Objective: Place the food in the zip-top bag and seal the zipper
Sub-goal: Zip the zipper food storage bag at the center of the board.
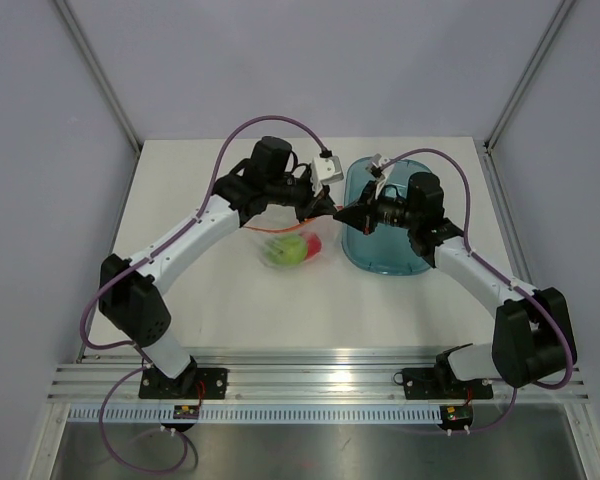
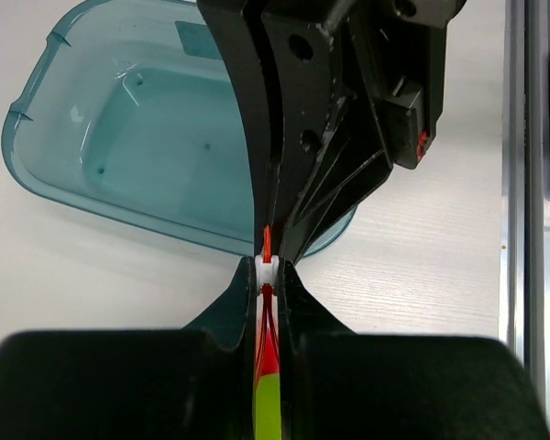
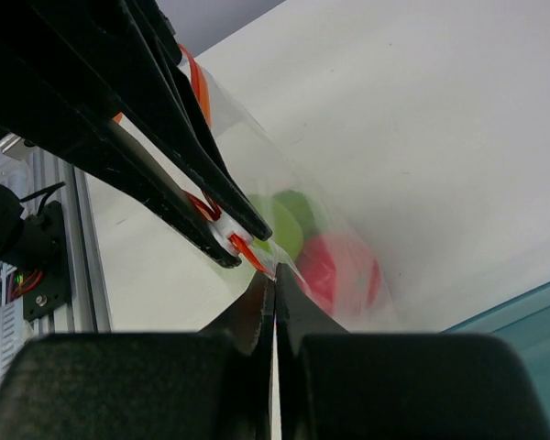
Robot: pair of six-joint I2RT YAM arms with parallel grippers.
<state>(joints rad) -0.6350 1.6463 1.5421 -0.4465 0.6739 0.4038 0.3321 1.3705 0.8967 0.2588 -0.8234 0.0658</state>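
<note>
The clear zip-top bag lies at mid-table, partly lifted at its mouth, with the food inside: a lime-green fruit and a red one. My left gripper is shut on the white slider of the orange-red zipper; green fruit shows between its fingers. Facing it, my right gripper is shut on the bag's corner at the end of the zipper. In the right wrist view the green fruit and the red fruit are blurred behind the plastic. From above, the left gripper and right gripper nearly touch.
A translucent teal oval tray stands just right of the bag, under the right wrist; it also fills the upper left of the left wrist view, where the tray holds nothing. Aluminium rails run along the near table edge.
</note>
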